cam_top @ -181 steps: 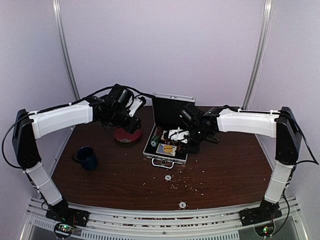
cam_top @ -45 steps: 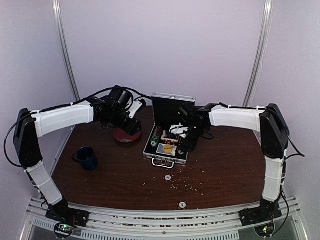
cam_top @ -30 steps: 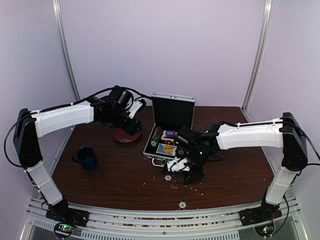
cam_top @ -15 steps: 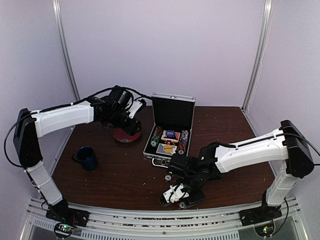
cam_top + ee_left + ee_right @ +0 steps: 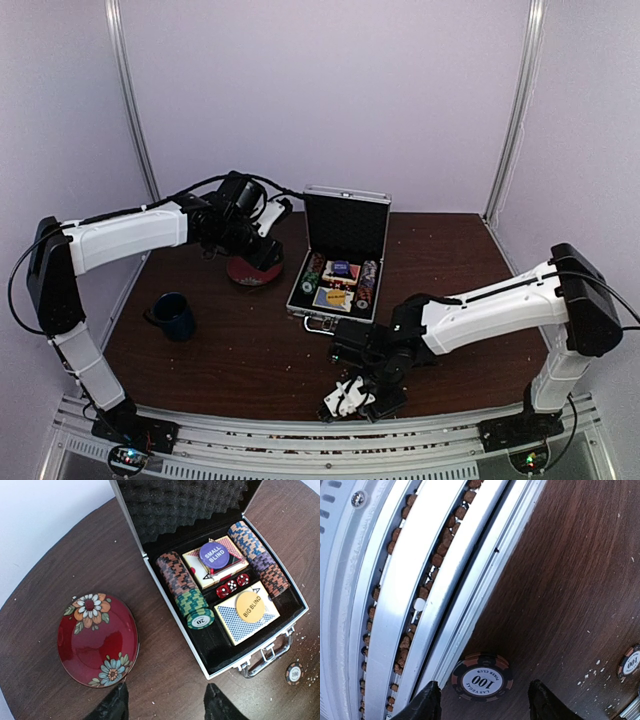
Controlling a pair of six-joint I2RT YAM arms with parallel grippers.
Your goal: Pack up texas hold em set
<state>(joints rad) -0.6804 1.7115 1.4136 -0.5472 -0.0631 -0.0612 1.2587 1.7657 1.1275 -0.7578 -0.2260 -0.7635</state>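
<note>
The silver case point(image 5: 346, 215) stands open at the table's middle; in the left wrist view point(image 5: 185, 505) it holds rows of poker chips point(image 5: 177, 577), two card boxes, red dice point(image 5: 231, 586), a purple disc point(image 5: 215, 554) and an orange disc point(image 5: 249, 606). A loose "100" chip point(image 5: 481, 676) lies flat at the table's front edge. My right gripper point(image 5: 484, 692) is open, one finger on each side of that chip, low at the front edge point(image 5: 350, 398). A second loose chip point(image 5: 294, 673) lies by the case handle. My left gripper point(image 5: 165, 692) is open and empty between plate and case.
A red flowered plate point(image 5: 97, 640) lies left of the case, also in the top view point(image 5: 252, 270). A dark blue mug point(image 5: 175, 316) stands at the left. The aluminium rail point(image 5: 405, 580) along the front edge holds brown crumbs. Crumbs dot the table.
My right arm has swung from over the case down to the table's front edge and now straddles the loose chip. The left arm has not moved.
</note>
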